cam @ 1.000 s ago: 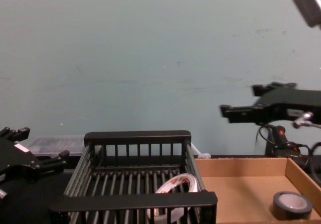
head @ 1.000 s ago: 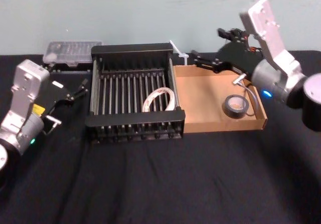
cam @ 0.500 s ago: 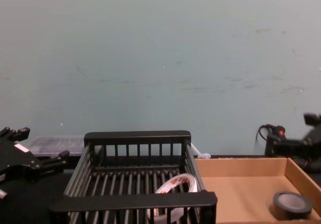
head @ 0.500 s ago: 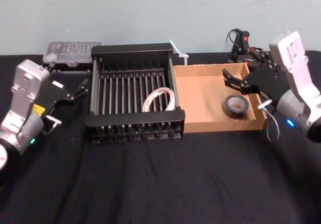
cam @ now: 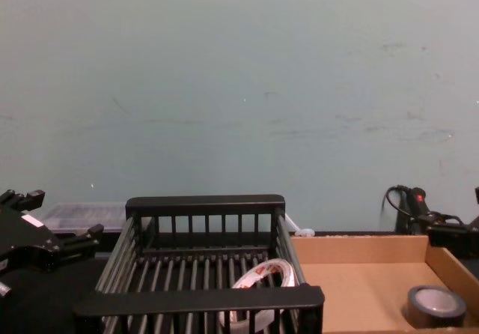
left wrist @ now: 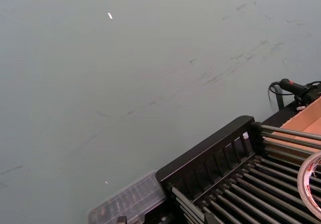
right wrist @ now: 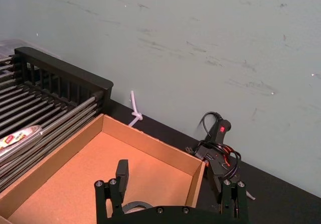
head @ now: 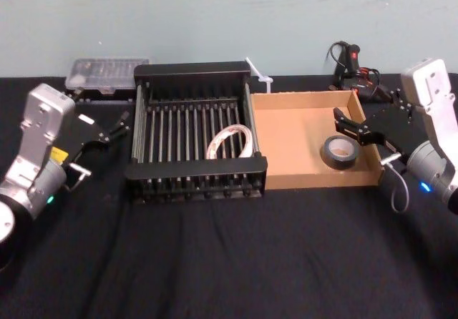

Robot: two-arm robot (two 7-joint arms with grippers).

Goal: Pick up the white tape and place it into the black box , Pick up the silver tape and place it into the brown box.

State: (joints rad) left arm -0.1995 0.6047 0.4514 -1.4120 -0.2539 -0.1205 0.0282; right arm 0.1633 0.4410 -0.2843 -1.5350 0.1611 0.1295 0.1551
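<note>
The white tape [head: 229, 141] leans on the bars inside the black box [head: 197, 69], toward its right side; its ring also shows in the chest view [cam: 258, 277]. Flat on the floor of the brown box [head: 300, 96] lies the silver tape [head: 338, 151], near the right wall. My right gripper [head: 368, 115] hangs open and empty at that wall, one finger over the box close to the silver tape, the other outside. In the right wrist view the right gripper [right wrist: 173, 184] straddles the box's far corner. My left gripper [head: 100, 115] rests open and empty left of the black box.
A clear plastic case [head: 106, 72] sits behind the black box's left corner. A white zip tie [head: 257, 74] lies between the boxes at the back. Black cables with a red-lit plug [head: 347, 58] lie behind the brown box. Black cloth covers the table's front.
My right arm has swung down and to the right, from high over the brown box's back to its right wall, staying open. The silver tape, the white tape and my left arm have not moved.
</note>
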